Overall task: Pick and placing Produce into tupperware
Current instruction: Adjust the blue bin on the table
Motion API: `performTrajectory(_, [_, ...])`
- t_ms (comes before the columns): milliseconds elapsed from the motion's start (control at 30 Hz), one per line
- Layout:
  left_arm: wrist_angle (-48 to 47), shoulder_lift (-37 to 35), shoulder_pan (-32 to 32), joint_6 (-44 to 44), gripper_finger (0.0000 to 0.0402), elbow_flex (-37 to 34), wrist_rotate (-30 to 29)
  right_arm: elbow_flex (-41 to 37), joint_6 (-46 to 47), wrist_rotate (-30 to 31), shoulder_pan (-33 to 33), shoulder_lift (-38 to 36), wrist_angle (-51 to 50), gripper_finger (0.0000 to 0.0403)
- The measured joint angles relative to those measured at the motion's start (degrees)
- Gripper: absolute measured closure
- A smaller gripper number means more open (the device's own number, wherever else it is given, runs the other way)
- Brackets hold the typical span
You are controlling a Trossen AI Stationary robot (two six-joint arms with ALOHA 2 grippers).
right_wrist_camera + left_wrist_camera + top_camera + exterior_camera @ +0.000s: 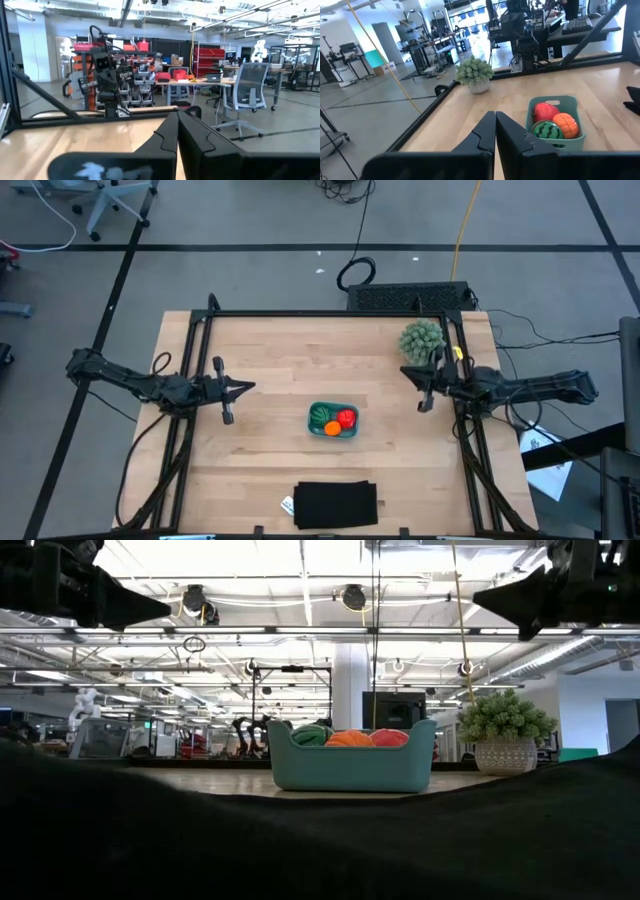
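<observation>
The teal tupperware [333,421] stands on its base at the table's middle, also in the low view [351,755] and left wrist view [555,125]. Inside it lie the red piece [347,417], the dark green striped ball [320,415] and the orange ball [331,429]; the left wrist view shows them as red piece [546,110], striped ball [547,130] and orange ball [566,124]. My left gripper [250,388] hangs shut above the table, left of the container. My right gripper [403,370] hangs shut to the container's right, near the spiky ball.
A large pale green spiky ball in a pale pot [422,340] stands near the table's far right corner. A flat black rectangle [336,505] lies at the near edge, with a small white tag [287,505] beside it. Bare wood lies around the container.
</observation>
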Motion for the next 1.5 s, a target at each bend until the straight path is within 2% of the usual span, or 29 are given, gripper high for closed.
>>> performTrajectory(333, [-3.84, 0.09, 0.11, -1.56, 0.0385, 0.0, -0.04, -3.89, -1.9, -0.09, 0.0, -0.15, 6.14, 0.0403])
performTrajectory(500, [-4.48, 0.09, 0.11, -1.67, 0.0385, 0.0, -0.24, -3.95, -1.98, -0.46, 0.0, -0.14, 5.32, 0.0403])
performTrajectory(633, [-4.56, 0.09, 0.11, -2.39, 0.0385, 0.0, -3.58, -4.02, -2.9, -2.73, -0.02, -0.37, 4.63, 0.0403])
performTrajectory(733, [-4.61, 0.1, 0.51, -5.01, 0.0385, 0.0, -4.87, -4.03, -3.2, -4.95, 0.0, -0.91, 4.02, 0.0403])
performTrajectory(867, [-4.49, 2.01, 2.86, -8.88, 0.0385, 0.0, -4.5, -4.09, -3.42, -4.88, -0.02, -1.03, 2.59, 0.0403])
performTrajectory(1067, [2.44, 11.31, 8.4, -10.66, 0.0385, 0.02, -0.96, -4.13, -3.15, -4.69, -0.02, -1.05, 2.36, 0.0403])
performTrajectory(1500, [22.31, 40.85, 19.29, -9.49, 0.0385, 6.03, 15.95, -4.17, -2.99, -4.59, -0.02, -1.05, 1.52, 0.0403])
